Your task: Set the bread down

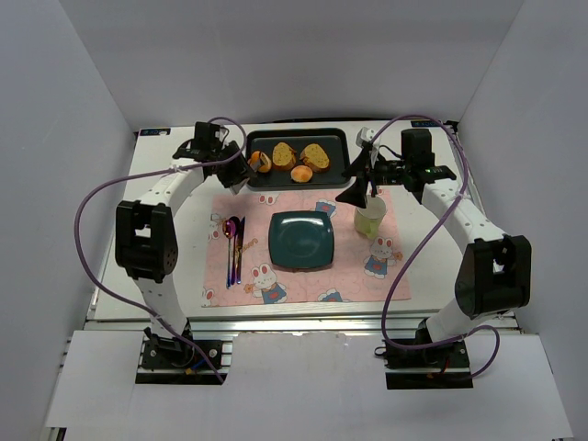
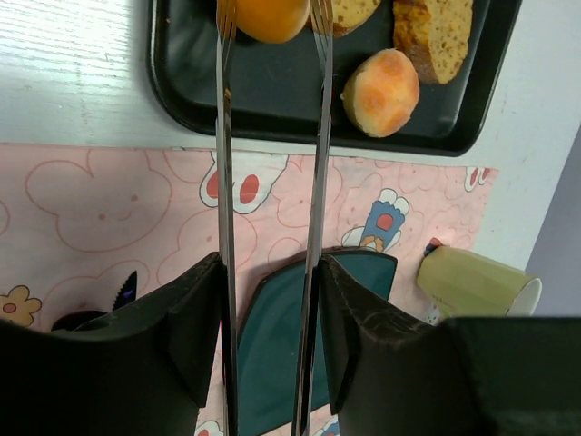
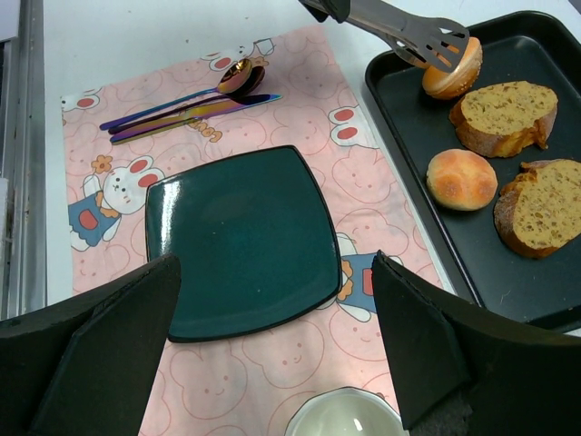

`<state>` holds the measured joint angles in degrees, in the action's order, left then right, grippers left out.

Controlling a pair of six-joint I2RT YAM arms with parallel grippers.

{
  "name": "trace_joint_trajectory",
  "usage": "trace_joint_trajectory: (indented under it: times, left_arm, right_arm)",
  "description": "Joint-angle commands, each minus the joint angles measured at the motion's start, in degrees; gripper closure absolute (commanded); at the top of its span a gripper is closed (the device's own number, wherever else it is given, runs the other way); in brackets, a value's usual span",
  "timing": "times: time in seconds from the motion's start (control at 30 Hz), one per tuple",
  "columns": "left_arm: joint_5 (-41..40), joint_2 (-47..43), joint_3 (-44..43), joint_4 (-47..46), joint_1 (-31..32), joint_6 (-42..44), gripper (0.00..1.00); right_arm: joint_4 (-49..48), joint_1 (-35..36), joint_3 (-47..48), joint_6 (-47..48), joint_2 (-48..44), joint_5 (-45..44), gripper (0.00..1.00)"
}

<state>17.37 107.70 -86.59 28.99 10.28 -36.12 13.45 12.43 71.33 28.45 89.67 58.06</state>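
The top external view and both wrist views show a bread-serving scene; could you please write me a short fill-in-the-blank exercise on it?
1. The left gripper holds long metal tongs that stand open around the smooth golden-orange oval bun at one end of the black rectangular ____.
2. Near it lie another round orange bun and ____ toasted bread slices.
3. The square teal plate on the pink rabbit-print placemat is ____.
4. The right gripper hangs with its jaws ____.
Missing words: tray; two; empty; open.

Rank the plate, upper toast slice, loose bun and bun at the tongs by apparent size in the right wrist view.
1. plate
2. upper toast slice
3. loose bun and bun at the tongs: about alike; the tongs cover part of the latter, so I won't rank them.
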Motion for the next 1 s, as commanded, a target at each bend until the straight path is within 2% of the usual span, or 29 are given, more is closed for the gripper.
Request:
trace_joint_trajectory:
  times: [0.0,0.37,0.97]
  left_arm:
    - [-2.86,-0.56,-4.03,1.94,0.53,1.23,0.46]
    - [-5.85,-0.21,-7.37,6.16,1.14,1.31,0.41]
    - [-7.52,6.65,-15.72,13.02,2.81,3.07,0.4]
  right_arm:
    - [-1.5,-0.3,-1.02,-0.67,-0.9,1.44,0.11]
    - [-2.03,-0.56,-1.72,-0.76,-0.99,1.88,0.11]
    - [-2.2,-1.44,-3.21,-0.94,-1.86,2.93,0.1]
